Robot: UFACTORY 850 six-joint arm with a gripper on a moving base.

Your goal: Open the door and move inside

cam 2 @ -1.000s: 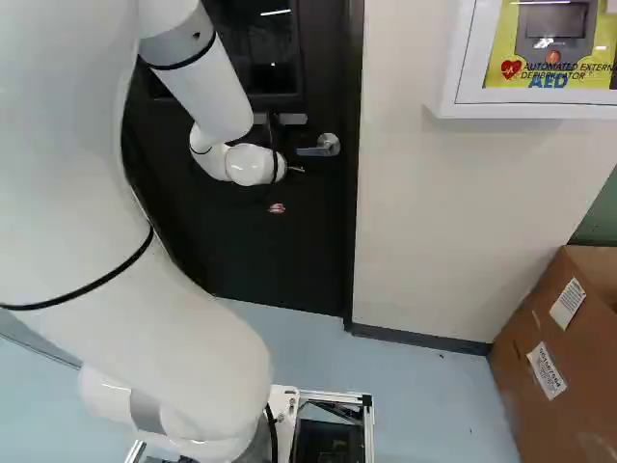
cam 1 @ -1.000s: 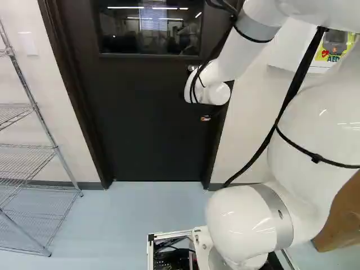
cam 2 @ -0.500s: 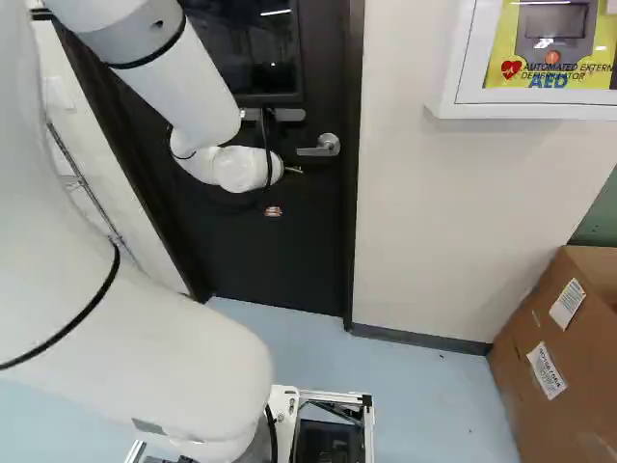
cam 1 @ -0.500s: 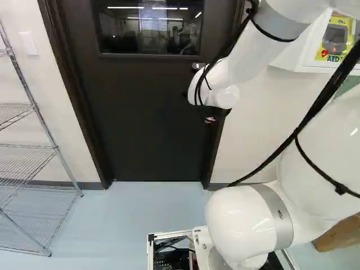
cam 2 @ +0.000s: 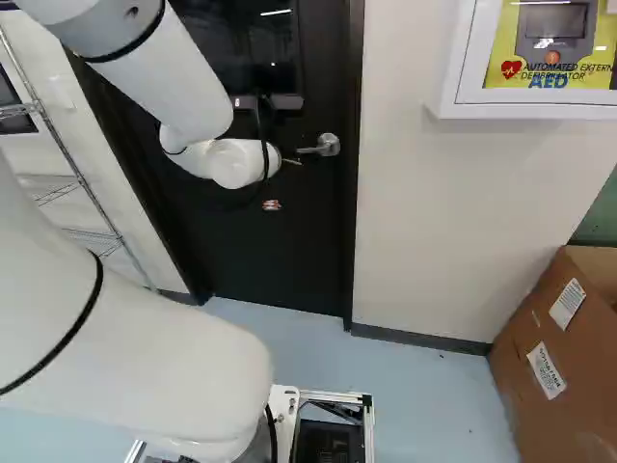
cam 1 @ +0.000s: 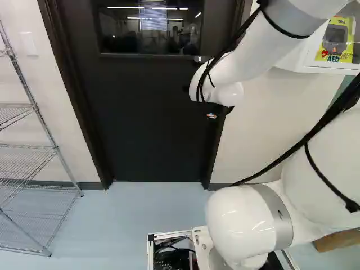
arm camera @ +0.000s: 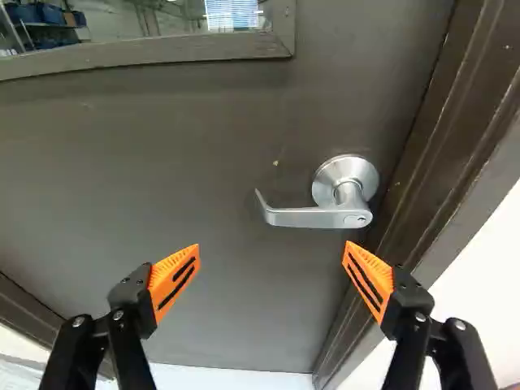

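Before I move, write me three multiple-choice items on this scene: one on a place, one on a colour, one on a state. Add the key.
1. Where is the handle, relative to the claw?
A) Gripped in it
B) Ahead of it, not gripped
C) Behind it

2. What colour are the claw's pads?
A) Orange
B) Blue
C) White

3. How does the door stand?
A) Wide open
B) Half open
C) Closed

Key:
1: B, the wrist view shows the handle past the spread fingers, with nothing between them.
2: A, both pads are orange in the wrist view.
3: C, the door fills its frame, with no opening showing.
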